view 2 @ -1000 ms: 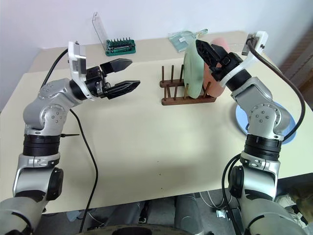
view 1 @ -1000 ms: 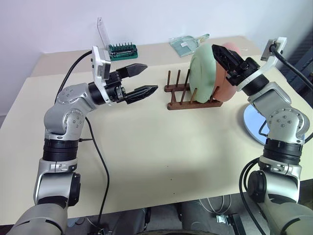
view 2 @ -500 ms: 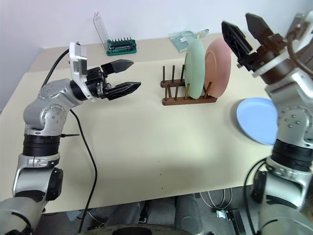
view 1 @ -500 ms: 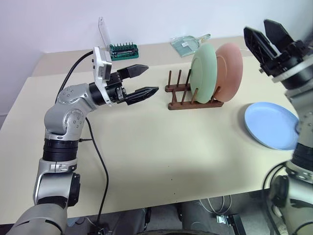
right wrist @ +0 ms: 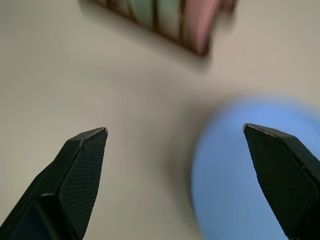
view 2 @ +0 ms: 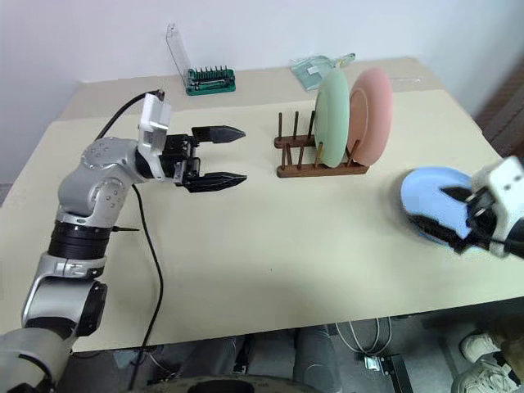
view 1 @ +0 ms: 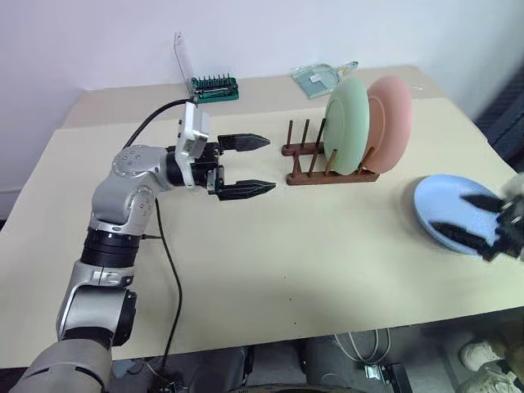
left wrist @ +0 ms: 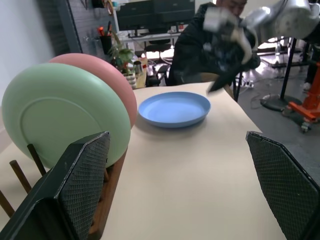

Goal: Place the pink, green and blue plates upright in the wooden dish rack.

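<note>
I'm hovering the right gripper (view 1: 479, 223), fingers spread, over the blue plate (view 1: 449, 211) lying flat on the surface (view 1: 311, 246) beside the wooden dish rack (view 1: 327, 168), left gripper (view 1: 258, 165) likewise spread and empty — risking shoving the plate off the right edge.

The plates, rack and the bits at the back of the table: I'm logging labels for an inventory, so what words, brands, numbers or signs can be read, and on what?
None can be read.
Pink plate, green plate, blue plate: plain, no markings.
Wooden dish rack: no markings.
Green screwdriver bit set in its clear case: any print too small to read.
Clear packet at the table's far edge: any print too small to read.
</note>
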Controlling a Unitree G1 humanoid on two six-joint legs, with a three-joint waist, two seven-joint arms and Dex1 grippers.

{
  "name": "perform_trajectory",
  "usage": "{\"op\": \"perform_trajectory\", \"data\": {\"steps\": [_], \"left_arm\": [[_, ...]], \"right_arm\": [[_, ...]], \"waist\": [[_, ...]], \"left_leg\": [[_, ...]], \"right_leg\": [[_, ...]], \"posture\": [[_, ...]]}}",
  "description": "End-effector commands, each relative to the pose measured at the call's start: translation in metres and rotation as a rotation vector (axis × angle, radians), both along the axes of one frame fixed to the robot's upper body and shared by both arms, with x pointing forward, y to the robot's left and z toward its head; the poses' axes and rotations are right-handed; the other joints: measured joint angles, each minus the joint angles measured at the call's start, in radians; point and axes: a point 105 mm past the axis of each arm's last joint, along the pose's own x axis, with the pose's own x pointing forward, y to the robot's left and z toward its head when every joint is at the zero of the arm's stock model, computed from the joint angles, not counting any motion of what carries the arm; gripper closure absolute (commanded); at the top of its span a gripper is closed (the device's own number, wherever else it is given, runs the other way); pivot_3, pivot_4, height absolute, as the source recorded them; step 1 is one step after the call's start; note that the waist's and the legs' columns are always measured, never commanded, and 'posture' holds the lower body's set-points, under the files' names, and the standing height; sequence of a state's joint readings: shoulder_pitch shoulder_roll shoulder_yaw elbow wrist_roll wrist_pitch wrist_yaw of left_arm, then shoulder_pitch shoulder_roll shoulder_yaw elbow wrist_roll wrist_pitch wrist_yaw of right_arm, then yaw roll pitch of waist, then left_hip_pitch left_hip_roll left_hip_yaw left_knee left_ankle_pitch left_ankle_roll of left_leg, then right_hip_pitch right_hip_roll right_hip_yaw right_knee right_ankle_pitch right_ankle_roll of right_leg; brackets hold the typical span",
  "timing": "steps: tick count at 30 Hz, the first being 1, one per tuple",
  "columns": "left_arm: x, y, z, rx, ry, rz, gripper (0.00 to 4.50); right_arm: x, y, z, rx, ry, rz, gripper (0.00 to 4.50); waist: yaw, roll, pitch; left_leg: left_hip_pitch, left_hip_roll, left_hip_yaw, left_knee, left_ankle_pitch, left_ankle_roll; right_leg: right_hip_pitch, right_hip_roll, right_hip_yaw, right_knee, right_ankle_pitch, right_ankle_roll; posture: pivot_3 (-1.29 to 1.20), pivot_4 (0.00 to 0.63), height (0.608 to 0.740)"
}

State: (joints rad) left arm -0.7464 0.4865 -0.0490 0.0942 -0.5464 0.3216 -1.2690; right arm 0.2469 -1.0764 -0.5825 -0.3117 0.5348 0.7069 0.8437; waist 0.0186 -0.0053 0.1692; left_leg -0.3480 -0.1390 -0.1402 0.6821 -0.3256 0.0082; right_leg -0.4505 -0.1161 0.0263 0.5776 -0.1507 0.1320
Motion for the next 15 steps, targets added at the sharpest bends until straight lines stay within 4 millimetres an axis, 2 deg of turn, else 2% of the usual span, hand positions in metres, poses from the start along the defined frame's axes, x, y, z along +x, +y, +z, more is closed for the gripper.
{"op": "perform_trajectory", "data": {"steps": [1,3,9,12,15], "left_arm": [[-0.001,-0.004,0.009,0.008,-0.059,-0.021,0.00],[-0.001,-0.005,0.009,0.008,-0.059,-0.022,0.00],[0.000,-0.003,0.010,-0.004,-0.059,0.006,0.00],[0.000,-0.002,0.010,-0.007,-0.062,0.019,0.00],[0.000,0.001,0.012,-0.015,-0.058,0.035,0.00]], "right_arm": [[0.003,-0.015,-0.014,-0.103,0.014,-0.074,0.06],[0.004,-0.024,-0.022,-0.130,0.031,-0.113,0.06],[0.014,-0.032,-0.033,-0.079,0.053,-0.166,0.06],[0.017,-0.029,-0.036,-0.029,0.068,-0.158,0.86],[0.018,-0.034,-0.053,-0.083,0.119,-0.166,2.35]], "waist": [[-0.003,0.000,0.000],[-0.005,0.000,0.000],[-0.005,0.000,0.000],[-0.003,0.000,0.000],[-0.004,-0.001,0.000]], "left_leg": [[0.000,-0.001,0.001,0.000,0.000,0.000],[0.000,-0.002,0.001,0.000,0.000,0.001],[0.000,-0.001,0.001,0.000,0.000,0.001],[0.001,-0.001,0.001,0.000,0.000,0.001],[0.000,-0.001,0.000,0.000,0.000,0.001]], "right_leg": [[0.000,-0.001,0.000,0.000,0.000,0.000],[0.000,-0.002,0.001,-0.001,0.000,0.001],[0.000,-0.001,0.001,0.000,0.000,0.001],[0.001,-0.001,0.001,-0.001,0.000,0.001],[0.001,-0.001,0.000,-0.001,0.000,0.001]], "posture": [[0.00,0.150,0.740],[0.00,0.150,0.740],[0.00,0.150,0.740],[0.00,0.150,0.740],[0.00,0.150,0.740]]}}
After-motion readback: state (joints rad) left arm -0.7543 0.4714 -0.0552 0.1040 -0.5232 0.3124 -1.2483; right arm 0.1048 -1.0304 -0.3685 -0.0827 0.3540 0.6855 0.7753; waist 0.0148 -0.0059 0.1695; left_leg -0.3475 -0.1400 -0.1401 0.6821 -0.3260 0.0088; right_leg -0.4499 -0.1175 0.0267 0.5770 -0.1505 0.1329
